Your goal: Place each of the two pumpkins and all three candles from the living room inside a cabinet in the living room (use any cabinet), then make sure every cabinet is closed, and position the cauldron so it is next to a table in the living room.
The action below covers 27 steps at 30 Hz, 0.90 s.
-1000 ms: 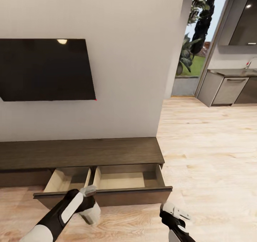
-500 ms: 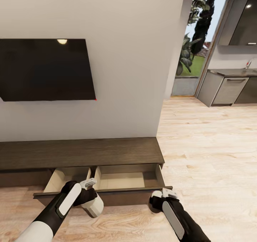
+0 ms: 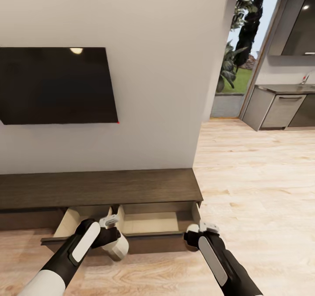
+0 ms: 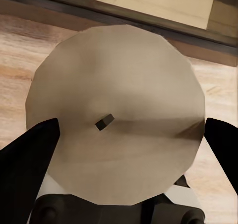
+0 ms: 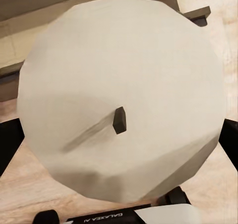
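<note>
Both arms have come forward toward the open drawer (image 3: 153,221) of the cabinet (image 3: 100,186) since a second ago. My left gripper (image 3: 114,239) is clamped on a cream candle (image 4: 116,117), and the right gripper (image 3: 202,231) on a white candle (image 5: 121,97). I judge the step is placing candles; next I must lift each over the drawer front and release inside.

Open cabinet (image 3: 109,186) drawer (image 3: 148,221) bare inside; raised front panel (image 3: 144,239) bars low entry.

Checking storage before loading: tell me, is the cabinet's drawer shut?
No, the cabinet drawer is pulled out, its pale inside showing.
</note>
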### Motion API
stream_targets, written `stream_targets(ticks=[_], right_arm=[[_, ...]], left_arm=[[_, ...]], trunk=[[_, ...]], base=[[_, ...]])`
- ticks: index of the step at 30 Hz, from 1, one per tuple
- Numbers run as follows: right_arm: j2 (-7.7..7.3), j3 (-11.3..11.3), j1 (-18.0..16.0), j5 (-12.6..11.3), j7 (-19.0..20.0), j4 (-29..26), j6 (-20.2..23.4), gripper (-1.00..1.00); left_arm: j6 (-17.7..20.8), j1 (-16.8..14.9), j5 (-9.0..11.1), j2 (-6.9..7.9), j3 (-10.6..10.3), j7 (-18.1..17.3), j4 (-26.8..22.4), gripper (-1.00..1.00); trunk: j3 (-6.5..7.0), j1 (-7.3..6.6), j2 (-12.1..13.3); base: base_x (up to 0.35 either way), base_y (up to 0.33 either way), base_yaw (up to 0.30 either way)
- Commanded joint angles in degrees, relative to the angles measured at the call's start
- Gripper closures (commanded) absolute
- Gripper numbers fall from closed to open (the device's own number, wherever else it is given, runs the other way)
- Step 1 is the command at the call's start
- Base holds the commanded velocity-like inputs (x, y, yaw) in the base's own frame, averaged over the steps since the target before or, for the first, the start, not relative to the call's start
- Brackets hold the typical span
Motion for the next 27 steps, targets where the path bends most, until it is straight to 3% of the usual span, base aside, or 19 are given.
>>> stream_targets(ticks=[1, 4, 10, 27], right_arm=[[-0.01, 0.09, -0.05, -0.67, -0.55, -0.11, 0.06, 1.0], [-0.01, 0.09, -0.05, -0.63, -0.53, -0.06, 0.05, 1.0], [-0.01, 0.09, -0.05, -0.58, -0.63, -0.46, 0.07, 1.0], [-0.01, 0.09, -0.05, -1.05, -0.53, -0.6, 0.07, 1.0]], left_arm=[[0.05, -0.05, 0.55, 0.06, -0.19, 0.56, -0.15, 1.0], [0.05, -0.05, 0.61, -0.08, -0.18, 0.6, -0.77, 1.0], [0.1, -0.01, 0.62, -0.52, -2.31, 0.59, -2.22, 1.0], [0.13, 0.04, 0.64, -0.17, -2.53, 0.56, -2.8, 1.0]], trunk=[[-0.09, 0.04, -0.08], [-0.09, 0.04, -0.08], [-0.09, 0.04, -0.08], [-0.09, 0.04, -0.08]], base=[[0.165, 0.202, 0.0], [0.121, 0.151, 0.0], [0.02, 0.149, 0.0], [0.07, 0.119, 0.0]])
